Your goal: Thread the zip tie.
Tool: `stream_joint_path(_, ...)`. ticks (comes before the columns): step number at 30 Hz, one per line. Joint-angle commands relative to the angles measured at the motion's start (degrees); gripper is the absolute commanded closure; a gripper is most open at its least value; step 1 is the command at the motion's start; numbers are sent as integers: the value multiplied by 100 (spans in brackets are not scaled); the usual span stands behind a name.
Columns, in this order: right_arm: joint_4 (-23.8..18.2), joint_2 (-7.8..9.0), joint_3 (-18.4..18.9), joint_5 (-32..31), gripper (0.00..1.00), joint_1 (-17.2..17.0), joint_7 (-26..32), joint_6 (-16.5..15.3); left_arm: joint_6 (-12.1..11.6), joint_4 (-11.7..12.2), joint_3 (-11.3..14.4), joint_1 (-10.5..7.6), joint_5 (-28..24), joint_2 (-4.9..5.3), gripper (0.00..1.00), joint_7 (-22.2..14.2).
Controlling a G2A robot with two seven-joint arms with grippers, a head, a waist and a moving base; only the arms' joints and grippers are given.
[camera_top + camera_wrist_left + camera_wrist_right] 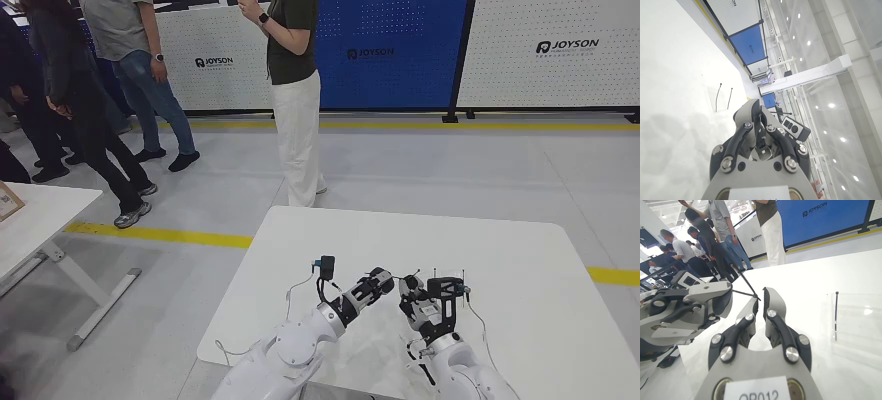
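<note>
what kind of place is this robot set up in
Probably an exhibition or trade-show hall: blue and white partition panels stand behind the white table, a yellow floor line runs across the floor, and the high ceiling carries rows of spotlights.

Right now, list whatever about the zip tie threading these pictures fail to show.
Tail through head or not: right wrist view, strands of the zip tie meet at the right hand, too small to resolve.
Its gripped end: left wrist view, mostly hidden between the shut left hand's pads.
The whole tie: top view, too thin to trace.
</note>
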Motion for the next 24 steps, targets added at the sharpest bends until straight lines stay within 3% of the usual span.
stream_joint_path(1,3,0,-2,-9,93,6,2,14,-3,8,-1,-3,3,-1,100,5)
stream_joint_path(3,2,0,-6,-18,100,9,-2,21,-8,18,-1,-5,-1,-3,100,10)
stream_joint_path(24,128,-8,-132,-129,100,116,203,63,-117,6,-37,-7,-96,-17,100,28)
